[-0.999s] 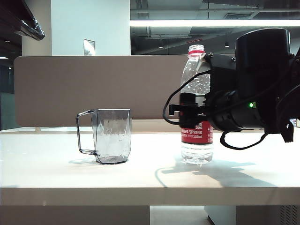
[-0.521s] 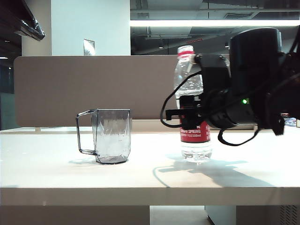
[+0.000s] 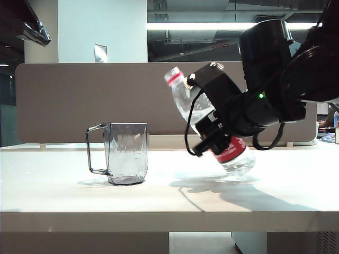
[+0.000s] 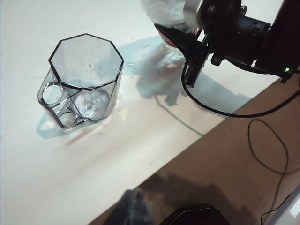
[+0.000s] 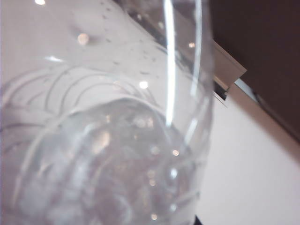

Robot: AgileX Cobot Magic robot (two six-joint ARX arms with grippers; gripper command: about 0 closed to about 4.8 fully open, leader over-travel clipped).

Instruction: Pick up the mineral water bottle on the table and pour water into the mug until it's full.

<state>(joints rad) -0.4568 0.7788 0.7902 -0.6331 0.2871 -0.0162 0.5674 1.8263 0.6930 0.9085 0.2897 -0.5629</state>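
Observation:
The mineral water bottle [image 3: 186, 103] hangs tilted just above the table [image 3: 63, 196], its red neck ring pointing up and left toward the mug [image 3: 127, 153]. My right gripper [image 3: 213, 138] is shut on its labelled middle. Clear water lies in the bottle's lower part [image 5: 103, 140], which fills the right wrist view and hides the jaws. The smoky faceted mug [image 4: 84, 75] stands upright to the left of the bottle, handle away from it, and looks empty. The left wrist view also shows the bottle [image 4: 164, 11] and the right gripper [image 4: 197, 51]. My left gripper [image 4: 136, 206] hangs shut beyond the table's front edge, holding nothing.
A brown-grey divider panel [image 3: 79, 100] backs the table. Beyond the table's front edge, the left wrist view shows brown floor [image 4: 225, 140] with a thin cable [image 4: 274, 140]. The right arm's black body [image 3: 275, 90] looms over the right side of the table.
The right gripper has lifted the bottle off the table and rolled it, so the neck now leans left toward the mug. The mug has not moved.

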